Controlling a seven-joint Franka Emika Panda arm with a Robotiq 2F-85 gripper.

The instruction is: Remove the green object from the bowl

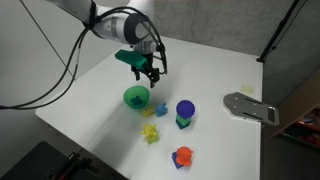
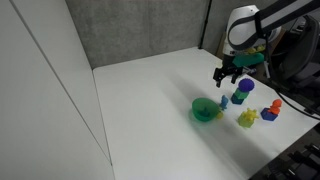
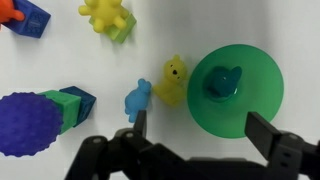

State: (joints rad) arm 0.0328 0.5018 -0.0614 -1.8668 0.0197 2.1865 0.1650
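Note:
The small bright green bowl point(image 3: 236, 92) sits on the white table; it also shows in both exterior views point(image 1: 136, 97) point(image 2: 204, 110). A small teal-green toy piece point(image 3: 221, 82) lies inside it. My gripper point(image 3: 197, 128) is open and empty, hovering above the table with the bowl's near rim well below its fingers. In the exterior views the gripper point(image 1: 150, 73) point(image 2: 227, 77) hangs well above the bowl.
A blue toy point(image 3: 137, 99) and a yellow toy point(image 3: 173, 82) lie just beside the bowl. A purple round-topped object with a green base point(image 3: 32, 122), another yellow piece point(image 3: 107, 16) and an orange-and-blue piece point(image 3: 22, 17) stand nearby. A grey metal plate point(image 1: 250, 107) lies further off.

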